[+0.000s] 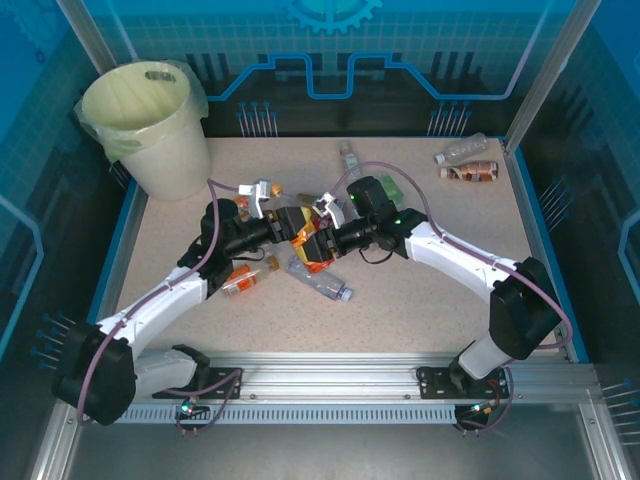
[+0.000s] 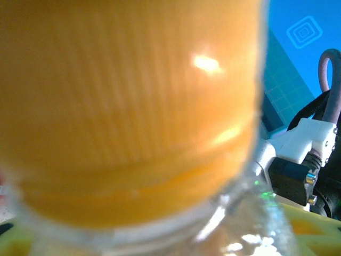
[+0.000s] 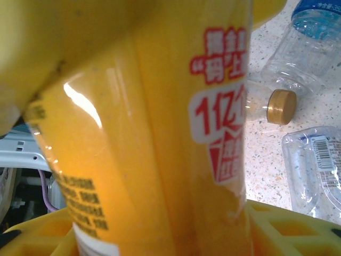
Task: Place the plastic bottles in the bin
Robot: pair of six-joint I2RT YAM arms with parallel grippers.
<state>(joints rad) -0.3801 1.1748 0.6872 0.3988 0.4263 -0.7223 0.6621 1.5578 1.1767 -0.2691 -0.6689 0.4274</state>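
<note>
Left tool (image 1: 292, 222), right tool (image 1: 322, 245) at orange bottle (image 1: 303, 232); clamped or not, cannot tell; left wrist gives cap (image 2: 128, 106), right label (image 3: 213, 106).

The two arms reach in from the near edge and meet at the middle of the speckled counter (image 1: 430, 300). The left gripper (image 1: 288, 222) and the right gripper (image 1: 325, 243) both sit against an orange-labelled bottle (image 1: 303, 232); from above I can't tell which of them has hold of it. Just beside the left forearm lies a red-and-orange bottle (image 1: 250, 278), and near it a clear bottle (image 1: 322, 280) lies on its side. Another clear one (image 1: 348, 158) lies toward the far edge. Two more are at the far right corner: a clear bottle (image 1: 462, 150) and a brown-labelled one (image 1: 470, 172) beside it. The bin (image 1: 150, 120) stands at the far left corner, its pale bag folded over the rim.
</note>
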